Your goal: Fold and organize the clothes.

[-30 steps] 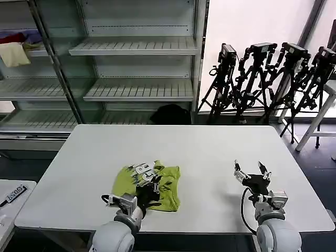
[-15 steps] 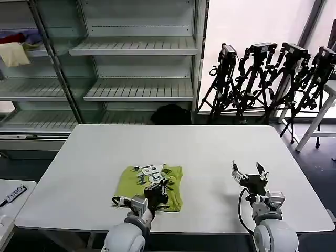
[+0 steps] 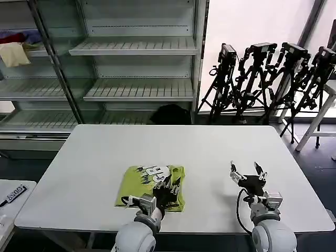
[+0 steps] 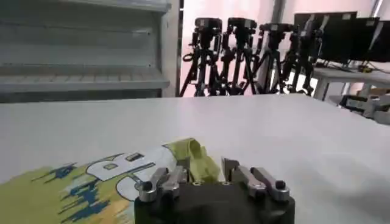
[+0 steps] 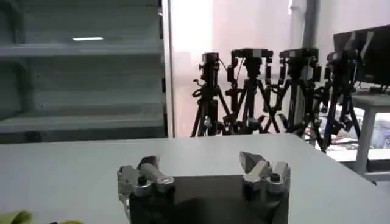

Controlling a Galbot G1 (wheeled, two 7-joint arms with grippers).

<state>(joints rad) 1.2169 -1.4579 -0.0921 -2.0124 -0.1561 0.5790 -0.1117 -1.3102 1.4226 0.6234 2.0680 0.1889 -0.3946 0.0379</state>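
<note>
The clothes are one lime yellow-green T-shirt point(image 3: 142, 190), lying folded near the table's front edge with its white and dark print point(image 3: 152, 171) facing up on the far part. My left gripper point(image 3: 169, 184) sits low over the shirt's right side. In the left wrist view, the left gripper point(image 4: 202, 173) is open, and a raised ridge of the shirt point(image 4: 195, 159) stands between its fingers. The print point(image 4: 103, 176) spreads out beside it. My right gripper point(image 3: 247, 174) rests open over bare table to the right of the shirt, and in the right wrist view the right gripper point(image 5: 201, 165) holds nothing.
The white table point(image 3: 210, 142) has free room behind and to the right of the shirt. Metal shelving point(image 3: 136, 47) stands behind it, with cream and red garments point(image 3: 14, 50) at its upper left. Camera tripods point(image 3: 268, 79) stand at the back right, and a dark bag point(image 3: 170, 113) lies on the floor.
My left gripper has moved right and toward the front edge across the shirt. The shirt has shifted slightly right and its print now lies flat. The right gripper has edged slightly left.
</note>
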